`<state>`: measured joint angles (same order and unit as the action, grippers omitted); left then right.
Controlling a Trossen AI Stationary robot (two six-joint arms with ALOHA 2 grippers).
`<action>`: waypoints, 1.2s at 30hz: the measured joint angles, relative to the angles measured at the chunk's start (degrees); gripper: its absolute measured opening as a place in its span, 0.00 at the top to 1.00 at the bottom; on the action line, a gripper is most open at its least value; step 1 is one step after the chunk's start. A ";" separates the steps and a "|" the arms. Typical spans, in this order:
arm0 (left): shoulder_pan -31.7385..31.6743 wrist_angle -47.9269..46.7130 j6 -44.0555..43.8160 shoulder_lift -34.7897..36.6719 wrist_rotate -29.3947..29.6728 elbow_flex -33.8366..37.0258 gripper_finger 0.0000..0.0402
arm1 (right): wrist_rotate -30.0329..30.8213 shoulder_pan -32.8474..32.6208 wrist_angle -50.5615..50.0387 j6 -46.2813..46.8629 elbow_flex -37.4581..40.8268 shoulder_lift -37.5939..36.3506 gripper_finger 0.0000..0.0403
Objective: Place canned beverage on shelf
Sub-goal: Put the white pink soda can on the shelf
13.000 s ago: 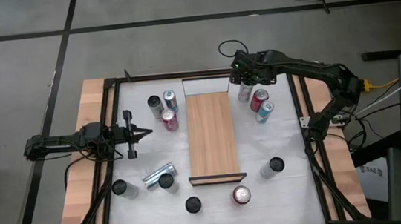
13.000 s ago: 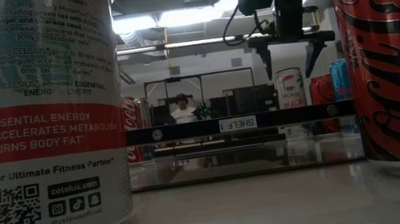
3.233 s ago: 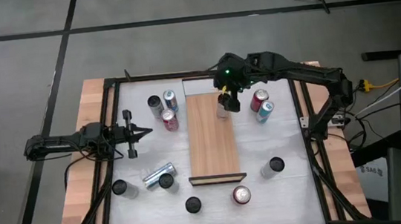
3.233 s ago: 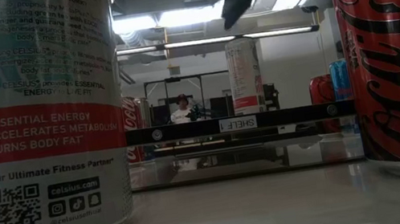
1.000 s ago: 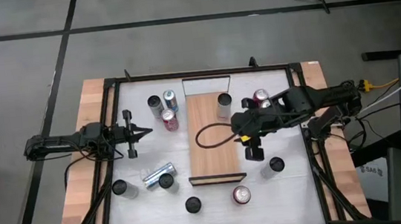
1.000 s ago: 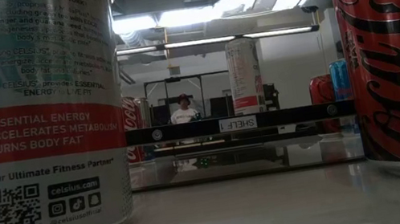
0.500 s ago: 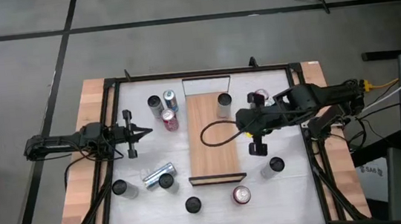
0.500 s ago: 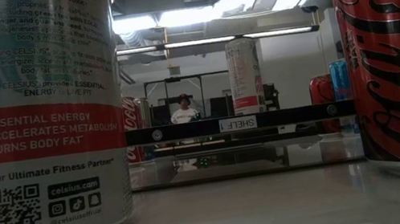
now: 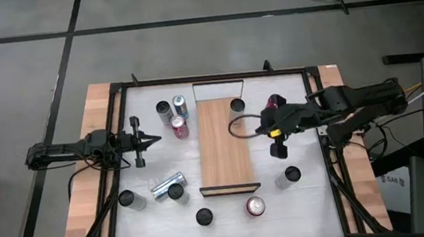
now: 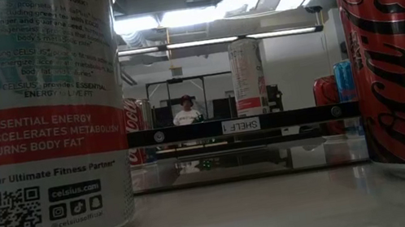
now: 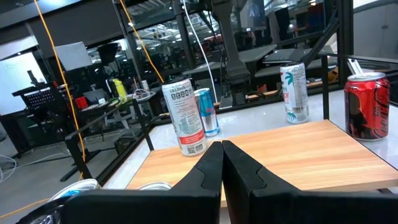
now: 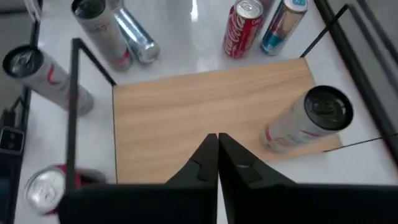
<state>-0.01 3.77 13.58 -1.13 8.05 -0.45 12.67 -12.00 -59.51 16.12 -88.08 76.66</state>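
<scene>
The shelf [image 9: 224, 145] is a light-brown plank lying lengthwise in the middle of the table; its dark lip [image 10: 241, 124] faces the low camera. A white canned beverage with a red band [image 9: 237, 107] [image 12: 310, 122] [image 10: 248, 77] stands upright on its base near the shelf's far right corner, and no gripper touches it. My right gripper [image 9: 265, 125] [image 12: 217, 144] hangs shut above the white table just right of the shelf, pointing down and left toward the plank. My left gripper [image 9: 153, 140] [image 11: 222, 151] waits shut at the table's left, level, pointing at the shelf.
Three cans [image 9: 174, 114] stand left of the shelf's far end, and a red can [image 9: 276, 101] stands under my right arm. A lying can [image 9: 164, 188] and several upright ones [image 9: 254, 206] stand near the front. A black frame [image 9: 114, 88] rims the table. A person [image 10: 187, 113] sits far behind.
My right gripper has moved from near the cans at the far right toward the table's near edge and risen. The can on the shelf has been put upright there.
</scene>
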 joint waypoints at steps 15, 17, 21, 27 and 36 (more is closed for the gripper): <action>0.00 -0.20 0.00 0.02 0.08 0.00 1.00 | -16.07 12.98 41.61 -0.29 35.58 -4.15 1.00; -0.02 -0.27 0.02 0.01 0.22 0.00 1.00 | -16.17 13.59 44.23 -0.33 38.06 -4.13 1.00; 0.00 -0.30 0.04 0.00 0.22 0.01 1.00 | -16.24 13.66 49.83 -0.36 42.18 -3.29 1.00; 0.00 -0.35 0.06 0.00 0.26 0.00 1.00 | -15.37 13.54 55.81 -0.81 44.71 -0.36 1.00; -0.02 -0.35 0.07 0.00 1.55 0.00 1.00 | -10.42 13.56 56.92 -1.84 44.77 4.61 1.00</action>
<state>-0.03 3.42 13.65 -1.12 9.60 -0.45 2.25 1.56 -2.59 14.28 -43.31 81.27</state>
